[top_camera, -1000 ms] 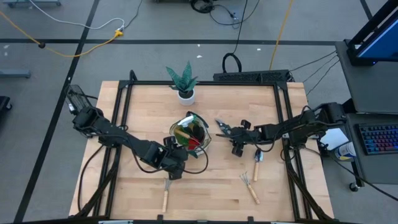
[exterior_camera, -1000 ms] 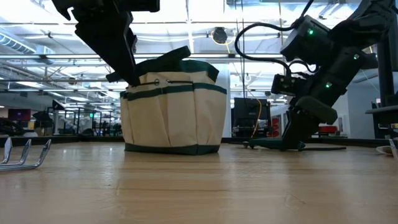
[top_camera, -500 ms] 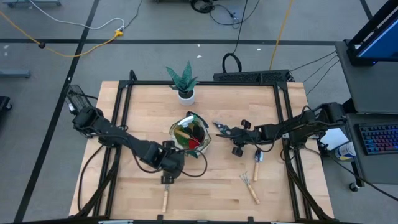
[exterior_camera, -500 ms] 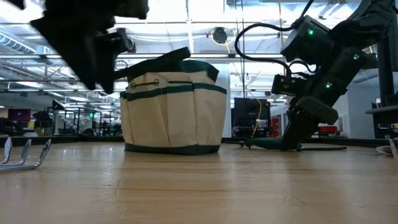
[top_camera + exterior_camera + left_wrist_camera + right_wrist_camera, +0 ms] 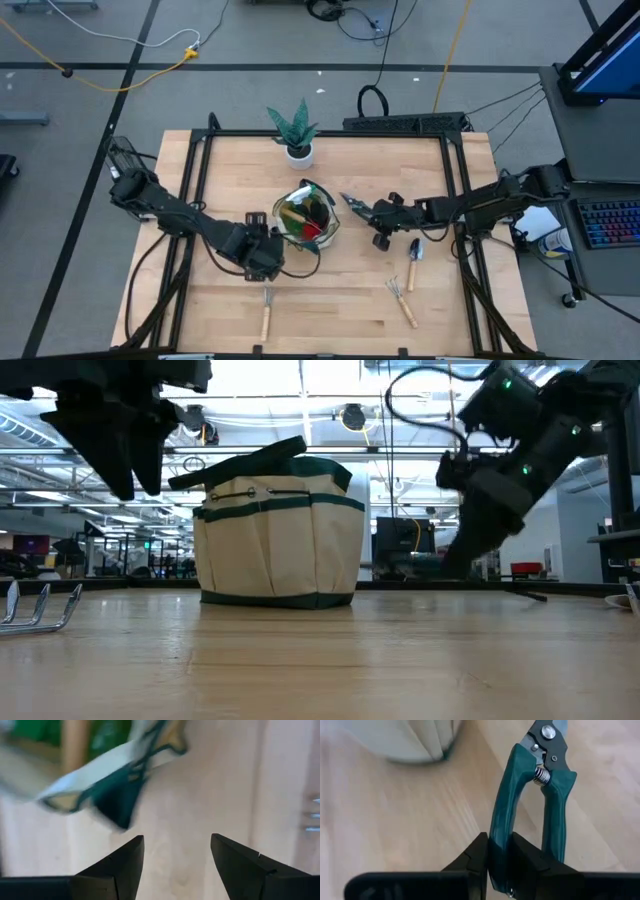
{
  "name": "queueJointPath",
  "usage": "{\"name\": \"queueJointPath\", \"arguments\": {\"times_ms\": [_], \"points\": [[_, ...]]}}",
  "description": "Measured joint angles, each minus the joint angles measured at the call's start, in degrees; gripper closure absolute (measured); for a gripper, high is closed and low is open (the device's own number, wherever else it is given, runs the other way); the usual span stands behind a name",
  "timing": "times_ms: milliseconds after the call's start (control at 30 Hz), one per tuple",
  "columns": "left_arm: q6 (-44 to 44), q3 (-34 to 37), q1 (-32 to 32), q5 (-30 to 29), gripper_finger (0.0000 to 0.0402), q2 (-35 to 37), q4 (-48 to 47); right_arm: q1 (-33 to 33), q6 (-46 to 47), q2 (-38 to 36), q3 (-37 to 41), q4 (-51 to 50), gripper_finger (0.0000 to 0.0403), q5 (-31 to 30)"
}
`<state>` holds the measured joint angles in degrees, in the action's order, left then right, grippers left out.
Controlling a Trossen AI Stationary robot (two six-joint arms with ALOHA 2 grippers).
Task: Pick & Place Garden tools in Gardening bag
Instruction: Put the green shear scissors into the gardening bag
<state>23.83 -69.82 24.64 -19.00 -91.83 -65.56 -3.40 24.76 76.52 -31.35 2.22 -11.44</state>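
Observation:
The beige gardening bag (image 5: 305,213) with dark green trim stands on its base mid-table, with green and red things inside. Just right of it, my right gripper (image 5: 372,211) is shut on the teal-handled pruning shears (image 5: 530,785). My left gripper (image 5: 265,262) hangs open above the table at the bag's near left, fingers (image 5: 125,860) apart over bare wood. A wooden-handled hand rake (image 5: 267,310) lies near the front edge. A second rake (image 5: 402,299) and a trowel (image 5: 413,260) lie at the near right. My right gripper pinches one of the shears' two teal handles (image 5: 498,827) between its two fingers, near that handle's free end. The other handle (image 5: 555,825) stays outside the fingers. The fingers lie along the shears, whose blades point away toward the bag. In the low view the shears appear raised off the table.
A spiky green plant in a white pot (image 5: 297,135) stands at the far edge behind the bag. A black frame (image 5: 200,180) runs round the tabletop. Bare wood lies between the bag and the front edge.
My right gripper has risen and tipped upward, bringing the shears up off the table and slightly toward the bag. My left gripper has moved away from the bag toward the table's left edge, staying open and high.

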Motion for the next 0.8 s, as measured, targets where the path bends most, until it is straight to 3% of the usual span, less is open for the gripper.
{"name": "queueJointPath", "arguments": {"times_ms": [200, 567, 800], "points": [[-0.8, 0.0, 0.0, -7.7, 0.0165, 2.8, -2.6, 0.0, 2.1, -7.8, 0.0, -0.3, 0.0351, 1.2], [-15.1, 0.0, 0.1, -21.9, 0.0165, 3.2, -2.8, 0.0, 3.2, -19.2, 0.0, 1.7, 0.0355, 1.1], [-24.8, 0.0, 0.1, -24.1, 0.0165, 3.2, 2.9, -0.1, -0.3, -20.5, 0.0, 18.7, 0.0355, 5.6]]}}
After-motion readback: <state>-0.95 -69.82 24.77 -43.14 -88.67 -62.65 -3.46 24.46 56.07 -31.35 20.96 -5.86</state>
